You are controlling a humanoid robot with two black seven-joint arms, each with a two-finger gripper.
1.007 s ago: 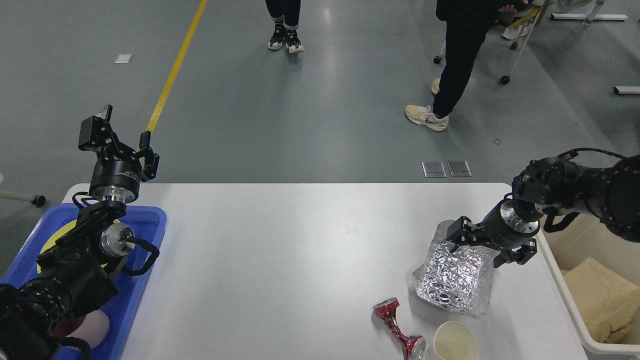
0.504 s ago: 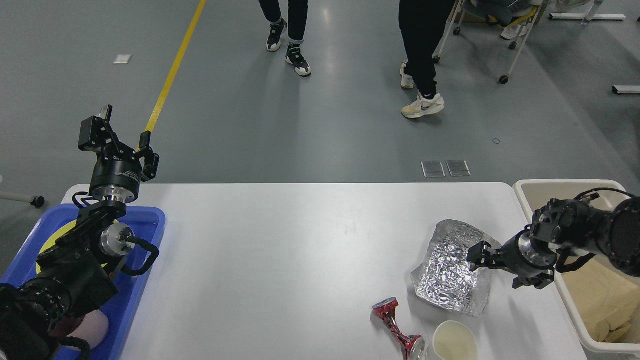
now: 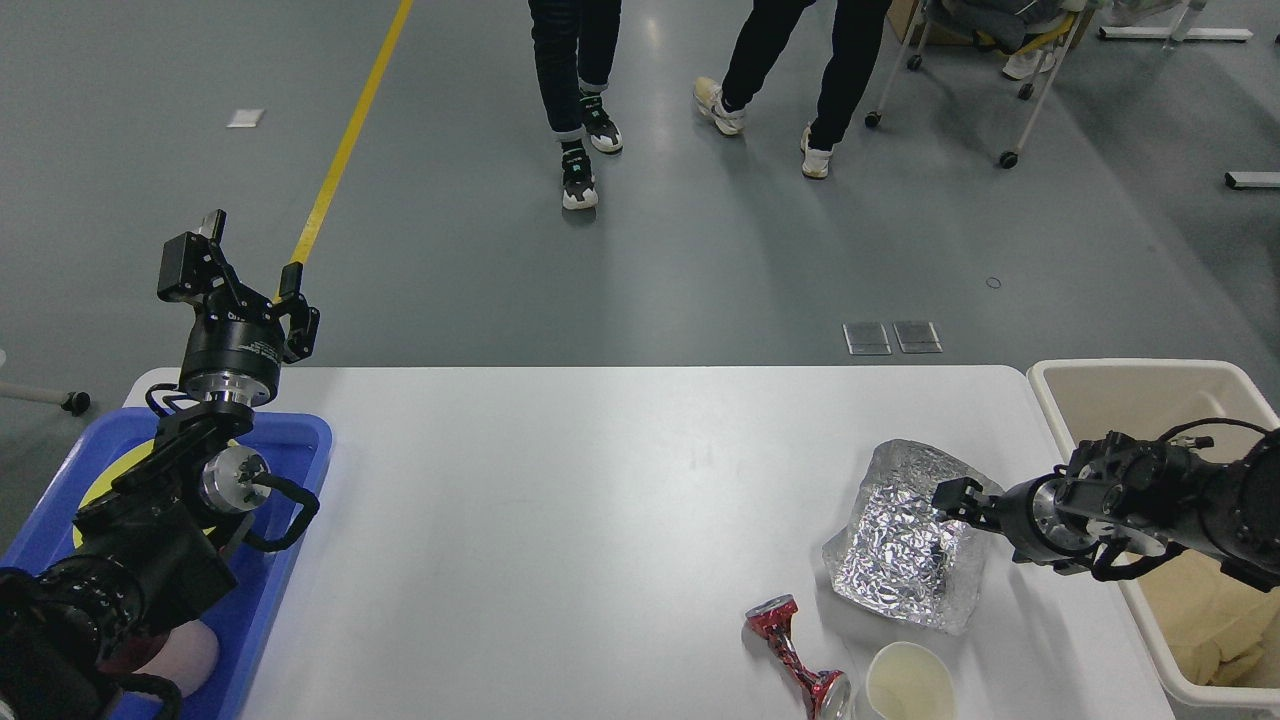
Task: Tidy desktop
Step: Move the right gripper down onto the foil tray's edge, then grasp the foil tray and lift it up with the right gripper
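Head view: right gripper [image 3: 955,497] at the foil bag's [image 3: 900,555] edge, finger spread unclear; left gripper [image 3: 240,280] empty, fingers apart.

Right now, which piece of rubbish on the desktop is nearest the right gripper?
The crumpled foil: the right gripper is at its right edge. The crushed can and paper cup lie nearer me.

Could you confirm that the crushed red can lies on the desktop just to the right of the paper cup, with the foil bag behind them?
Not quite: the head view shows the crushed red can on the desktop to the left of the paper cup. The foil bag does lie behind them.
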